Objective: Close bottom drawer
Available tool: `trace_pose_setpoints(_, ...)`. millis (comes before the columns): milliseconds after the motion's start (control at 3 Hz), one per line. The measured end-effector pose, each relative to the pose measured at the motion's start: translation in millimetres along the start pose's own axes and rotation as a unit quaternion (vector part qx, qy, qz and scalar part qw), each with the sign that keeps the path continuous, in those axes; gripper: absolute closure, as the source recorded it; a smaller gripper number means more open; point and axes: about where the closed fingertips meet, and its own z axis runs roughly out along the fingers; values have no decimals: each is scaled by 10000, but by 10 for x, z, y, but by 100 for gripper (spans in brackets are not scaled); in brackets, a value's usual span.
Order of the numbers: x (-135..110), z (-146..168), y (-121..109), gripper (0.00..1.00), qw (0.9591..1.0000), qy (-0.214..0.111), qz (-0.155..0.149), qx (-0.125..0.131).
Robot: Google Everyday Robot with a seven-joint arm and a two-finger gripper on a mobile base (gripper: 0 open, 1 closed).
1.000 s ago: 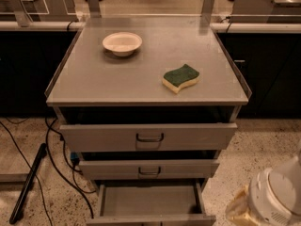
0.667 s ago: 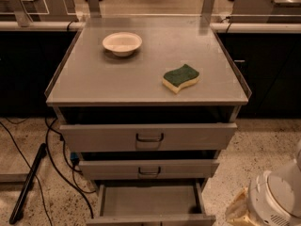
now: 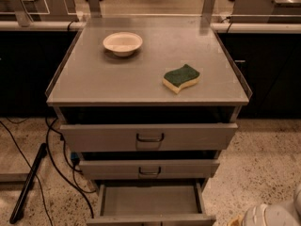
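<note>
Clearly pulled out, the bottom drawer [image 3: 150,202] sits at lower centre, while the tool [image 3: 272,215] shows only partly at lower right, its grip impossible to tell.

Item count
Drawers three: top drawer [image 3: 148,136], middle drawer [image 3: 149,168], bottom drawer [image 3: 150,202]; white bowl [image 3: 122,43] one; green-yellow sponge [image 3: 181,77] one; gripper [image 3: 265,216] one, near right corner.

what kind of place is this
Likely an office or lab workspace: a grey metal drawer cabinet with its bottom drawer open, speckled floor, partition posts behind. The gripper is partly in view, lower right.
</note>
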Motion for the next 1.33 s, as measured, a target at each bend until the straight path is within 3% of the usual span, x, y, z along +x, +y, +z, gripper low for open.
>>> trace_pose_setpoints(333, 241, 516, 69, 100, 9991, -332, -175, 194)
trace_pose_setpoints(667, 251, 536, -116, 100, 9975, -352, -233, 573)
trace_pose_setpoints(1000, 272, 633, -142, 100, 9963, -401, -378, 658)
trace_pose_setpoints(1333, 314, 902, -319, 100, 9925, -469, -716, 868)
